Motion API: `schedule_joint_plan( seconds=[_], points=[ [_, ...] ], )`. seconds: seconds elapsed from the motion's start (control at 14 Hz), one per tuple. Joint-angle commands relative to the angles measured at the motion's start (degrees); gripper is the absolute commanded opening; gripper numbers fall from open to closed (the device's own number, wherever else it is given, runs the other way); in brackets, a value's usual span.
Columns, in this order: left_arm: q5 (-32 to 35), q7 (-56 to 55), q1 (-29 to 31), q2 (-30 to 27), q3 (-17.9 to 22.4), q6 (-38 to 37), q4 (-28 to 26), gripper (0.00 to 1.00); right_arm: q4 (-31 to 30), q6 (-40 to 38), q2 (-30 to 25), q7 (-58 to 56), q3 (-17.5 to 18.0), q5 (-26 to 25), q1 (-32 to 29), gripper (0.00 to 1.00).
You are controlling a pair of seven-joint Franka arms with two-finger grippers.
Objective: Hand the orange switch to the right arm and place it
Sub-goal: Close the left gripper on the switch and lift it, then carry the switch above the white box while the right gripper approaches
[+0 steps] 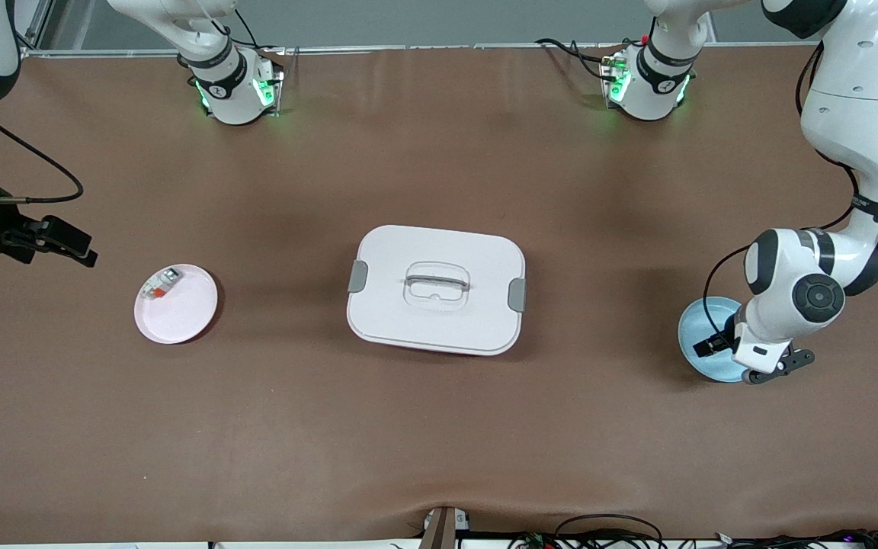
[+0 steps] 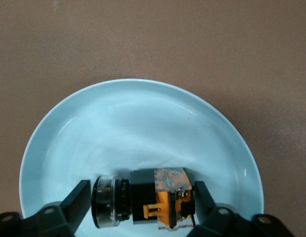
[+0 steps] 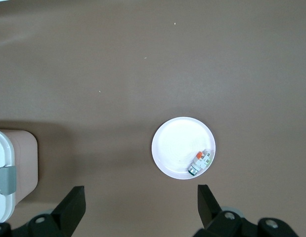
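The orange switch (image 2: 155, 197), a stubby black block with orange clips and a clear round cap, lies on its side in the light blue plate (image 2: 143, 118) at the left arm's end of the table. My left gripper (image 2: 141, 200) is down in that plate (image 1: 702, 316), with one finger (image 2: 79, 197) by the cap end and the other very close to the orange end. The jaws are still apart, and the switch rests on the plate. My right gripper (image 1: 79, 248) hangs open near the right arm's end of the table, and nothing lies between its fingers (image 3: 76, 200).
A pale pink plate (image 1: 180, 316) toward the right arm's end holds a grey-white part with a red-orange tab (image 1: 161, 284). A white lidded box with a handle (image 1: 437, 290) stands mid-table between the two plates. Cables lie at the table's near edge.
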Motion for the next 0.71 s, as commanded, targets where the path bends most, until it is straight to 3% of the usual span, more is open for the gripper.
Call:
schedule_joint_plan(
  seconds=[0.0,0.43,0.64],
  points=[
    [1.5,-1.7,-0.1,0.4,0.0,0.4,1.0,0.03,0.7,-0.7,0.2,-0.3,0.0,-0.8,0.6,1.00],
    [1.5,-1.3,-0.4,-5.4,-1.1,-3.3,0.8,0.00,0.6,-0.8,0.2,0.4,0.0,-0.7,3.1,1.00],
    [1.1,-1.6,-0.2,-9.2,-3.8,-7.4,1.0,0.00,0.6,-1.3,0.1,0.9,0.1,-0.7,4.6,1.00]
  ],
)
